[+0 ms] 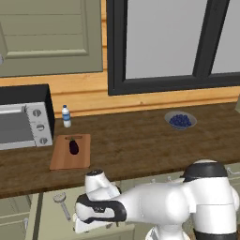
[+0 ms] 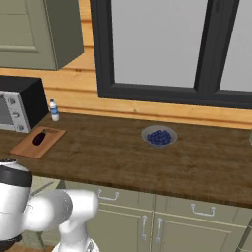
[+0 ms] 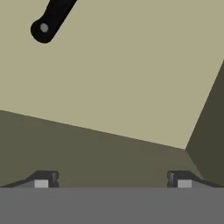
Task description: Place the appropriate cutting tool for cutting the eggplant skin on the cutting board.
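Broadly, dark wooden counter (image 1: 140,140) running the width of both base views, under a black-framed window (image 1: 164,42). Toaster oven (image 1: 23,117) at the counter's left end, black-topped with a silver front and three knobs. Just right of it, cutting board (image 1: 70,152) lying flat near the counter's front edge, with the eggplant (image 1: 74,146) resting on its upper half. Bowl of blue berries (image 1: 180,120) well apart from the board, toward the right of the counter. Small water bottle (image 1: 66,116) upright against the wall, behind the board.

Below the counter edge, open drawer (image 1: 51,206) with a pale olive floor; cutting tool (image 1: 61,202) lying in it, loop head toward the counter, thin handle pointing away, left of the arm's wrist. Gripper (image 3: 113,179) reaching down into that drawer, fingertips (image 3: 42,180) spread wide apart with nothing between them: released. From the hand camera, drawer floor and inner wall ahead, and the black handle end of a knife (image 3: 49,19) at the upper left.
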Controlling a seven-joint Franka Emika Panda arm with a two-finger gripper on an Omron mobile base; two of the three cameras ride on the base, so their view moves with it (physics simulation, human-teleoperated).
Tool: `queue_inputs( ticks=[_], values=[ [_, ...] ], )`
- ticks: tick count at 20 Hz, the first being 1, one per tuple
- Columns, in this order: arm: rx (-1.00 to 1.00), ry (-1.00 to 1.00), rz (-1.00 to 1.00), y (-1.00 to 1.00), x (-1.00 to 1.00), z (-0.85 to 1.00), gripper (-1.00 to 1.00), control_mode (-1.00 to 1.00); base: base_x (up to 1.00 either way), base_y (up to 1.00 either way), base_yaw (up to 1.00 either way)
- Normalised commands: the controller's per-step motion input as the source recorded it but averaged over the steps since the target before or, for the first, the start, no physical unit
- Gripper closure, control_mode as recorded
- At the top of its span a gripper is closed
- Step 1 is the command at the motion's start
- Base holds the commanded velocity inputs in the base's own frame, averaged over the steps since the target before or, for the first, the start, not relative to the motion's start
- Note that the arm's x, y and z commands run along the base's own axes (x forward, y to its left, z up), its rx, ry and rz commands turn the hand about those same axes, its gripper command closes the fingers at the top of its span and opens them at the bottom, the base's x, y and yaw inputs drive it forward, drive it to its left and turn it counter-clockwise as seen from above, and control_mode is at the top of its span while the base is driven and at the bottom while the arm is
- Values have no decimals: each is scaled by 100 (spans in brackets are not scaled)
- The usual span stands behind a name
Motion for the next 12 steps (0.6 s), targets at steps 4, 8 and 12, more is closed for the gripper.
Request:
queue_inputs(
  ticks=[4,8,12],
  values=[
    [0,0,5,0,-100,-12,-100,-100,0,0,0],
    [1,0,5,0,-100,-9,-100,-100,0,0,0],
    [2,0,1,0,-59,1,-100,-100,0,0,0]
  ],
)
